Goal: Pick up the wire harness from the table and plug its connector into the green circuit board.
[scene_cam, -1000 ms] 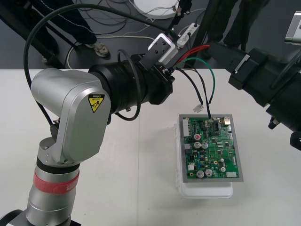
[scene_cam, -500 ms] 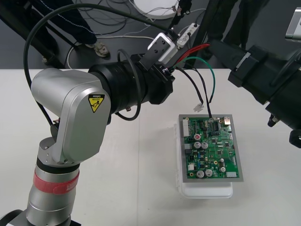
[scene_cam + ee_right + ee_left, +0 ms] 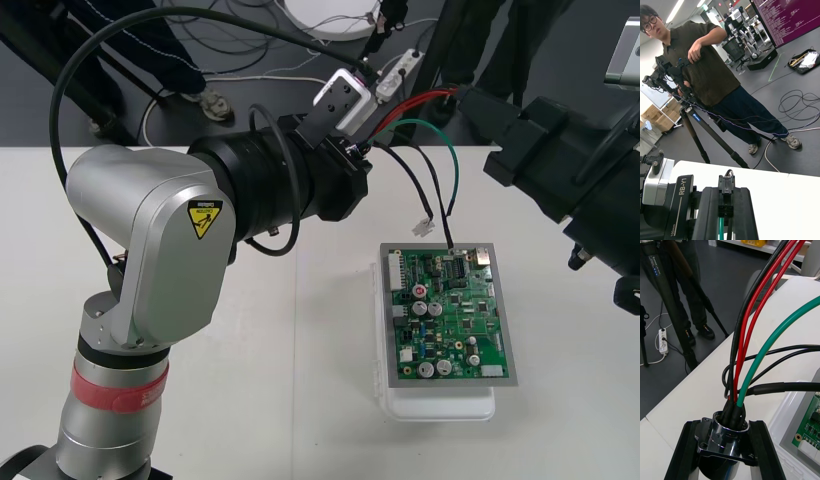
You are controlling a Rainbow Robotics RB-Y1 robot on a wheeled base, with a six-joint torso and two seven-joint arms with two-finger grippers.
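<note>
My left gripper (image 3: 362,150) is clamped on the harness's (image 3: 452,170) metal socket (image 3: 724,431). My right gripper (image 3: 468,97), at its 2 o'clock, pinches the wires, with the red ones' black connector between its fingers (image 3: 709,215). The board (image 3: 450,320) lies at 6 o'clock from the right gripper. A black wire drops along that line to the board's far edge. I can't tell whether the plug is seated. A loose white connector (image 3: 425,228) dangles just beside it.

Bright, even overhead light. The tabletop (image 3: 300,380) is pale, nearly washed out left of the circuit board (image 3: 452,312). Faint soft shadow under the left arm (image 3: 140,230), left of the board; mild sheen on its silver link. Glints on the wire harness (image 3: 738,352) socket, probably from ceiling strips.
</note>
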